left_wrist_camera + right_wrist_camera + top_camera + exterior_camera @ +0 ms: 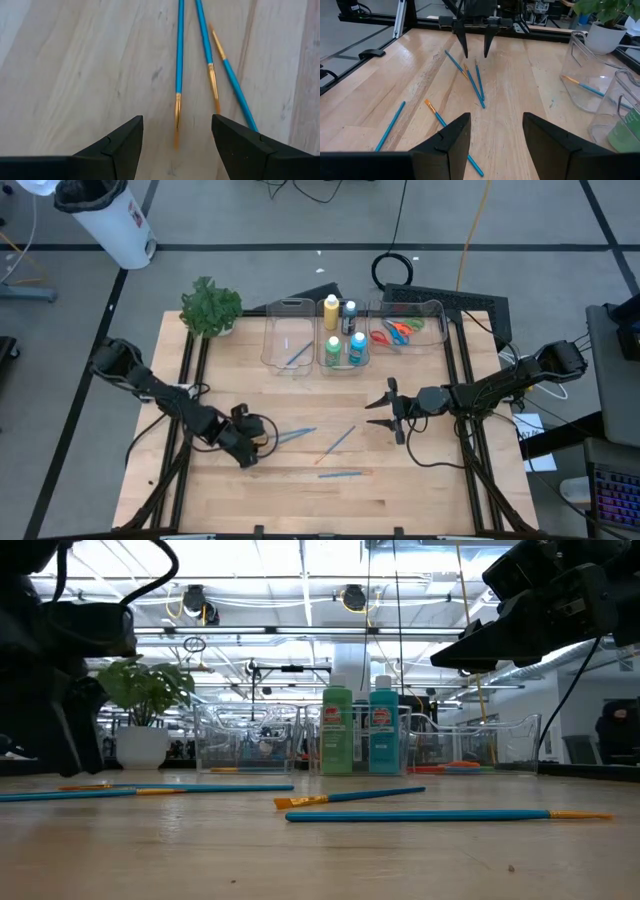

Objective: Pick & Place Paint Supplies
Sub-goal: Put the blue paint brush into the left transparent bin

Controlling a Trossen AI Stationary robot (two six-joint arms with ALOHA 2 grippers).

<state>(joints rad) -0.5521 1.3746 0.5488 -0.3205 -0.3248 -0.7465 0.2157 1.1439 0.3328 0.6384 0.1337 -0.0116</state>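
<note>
Three thin blue paintbrushes with orange tips (298, 434) lie close together on the wooden table. My left gripper (177, 125) stands open just short of their brush ends, tilted down. One orange tip (176, 107) reaches toward the gap between its fingers, and nothing is held. Two more brushes lie apart (341, 439) (340, 474). My right gripper (380, 408) hovers open right of the table's middle, facing the brushes. At the back, paint bottles (345, 330) stand in the middle clear bin, scissors (400, 330) lie in the right bin and one brush (295, 355) in the left bin.
A potted green plant (210, 308) stands at the far left corner. The three clear bins (285, 310) line the far edge. Bare wood lies along the near edge and between the two grippers, apart from the loose brushes.
</note>
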